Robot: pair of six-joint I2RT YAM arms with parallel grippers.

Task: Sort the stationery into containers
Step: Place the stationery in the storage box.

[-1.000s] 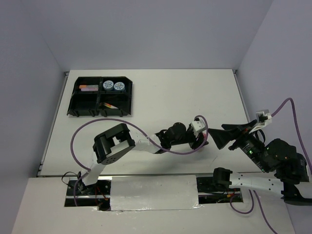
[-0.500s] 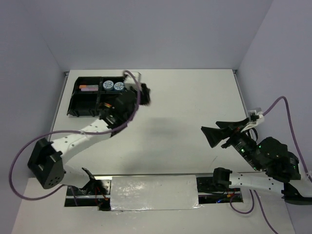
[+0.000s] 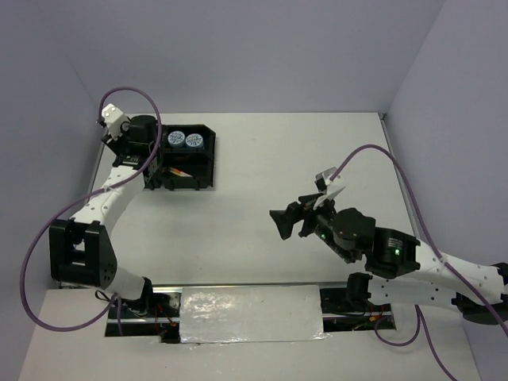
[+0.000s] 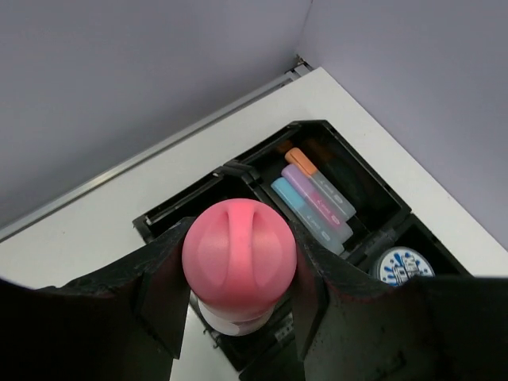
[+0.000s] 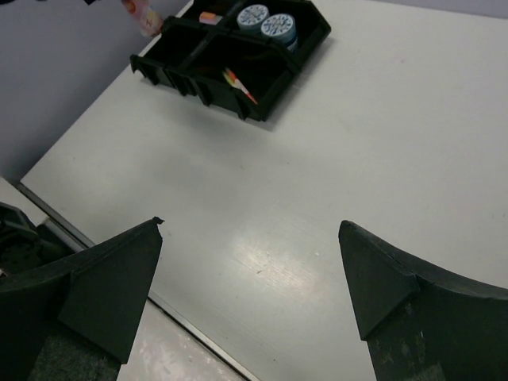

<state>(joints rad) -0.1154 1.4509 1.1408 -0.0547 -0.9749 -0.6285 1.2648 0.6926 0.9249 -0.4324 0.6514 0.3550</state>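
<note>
I record that the left claw (image 4: 240, 274) has swung from mid-table to 10 o'clock, clenched on the pink-capped bottle (image 4: 239, 252) above the black tray (image 4: 369, 167). I judge only release remains. Right claw (image 5: 250, 225) hangs spread, empty.
</note>
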